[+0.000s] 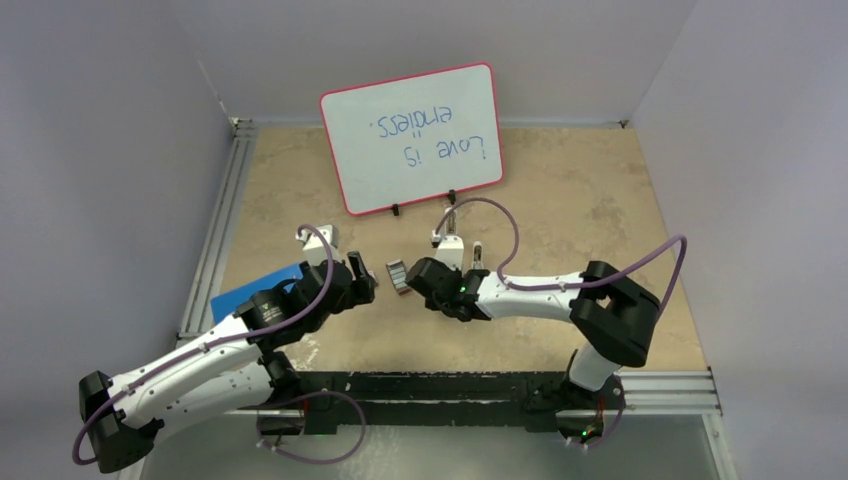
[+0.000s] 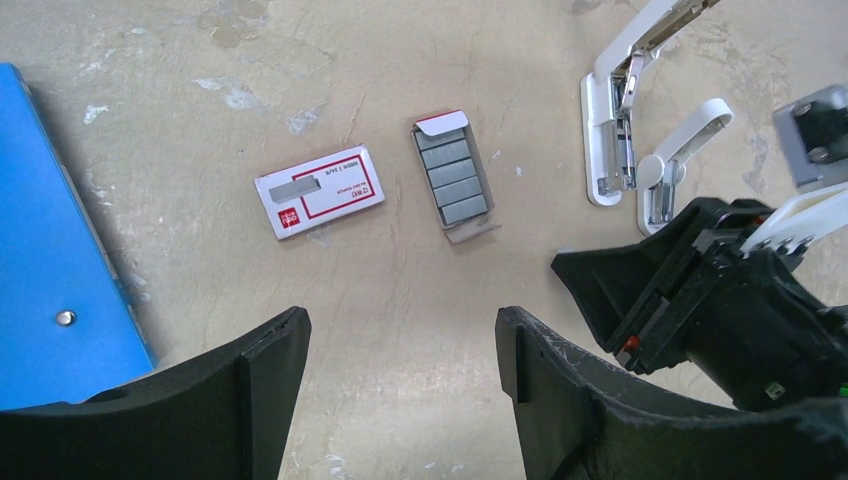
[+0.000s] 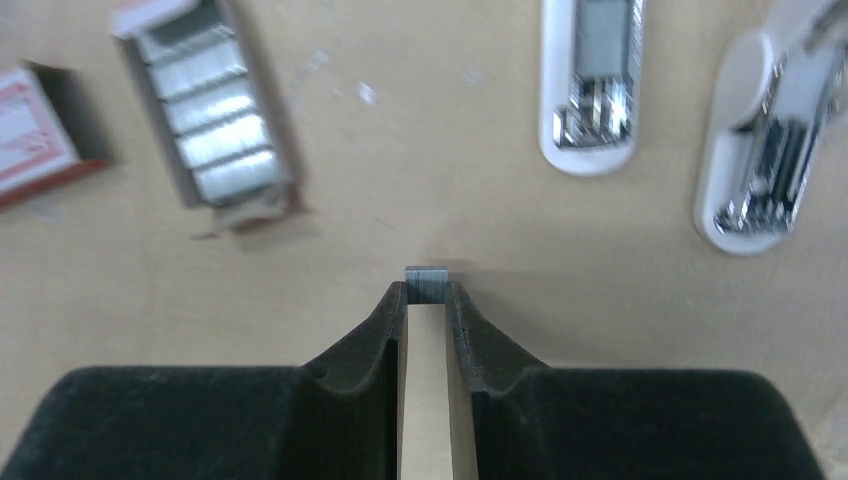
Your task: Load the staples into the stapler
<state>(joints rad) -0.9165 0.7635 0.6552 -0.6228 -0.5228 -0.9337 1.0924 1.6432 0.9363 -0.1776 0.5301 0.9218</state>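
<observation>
The right gripper (image 3: 427,300) pinches a short strip of staples (image 3: 427,281) between its very tips. The opened stapler (image 3: 591,85) lies ahead of it, slightly to the right. The left gripper (image 2: 400,335) stands spread wide, with the staple tray (image 2: 453,178) ahead of it.

A red-framed whiteboard (image 1: 411,138) stands upright; a blue board (image 2: 50,250) lies flat.

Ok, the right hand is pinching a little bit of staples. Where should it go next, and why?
Probably a short carry toward the stapler, up and right in the right wrist view. The right gripper is shut on a small strip of staples at its fingertips, and the stapler lies open with its metal channel showing, so the strip likely belongs there next.
</observation>
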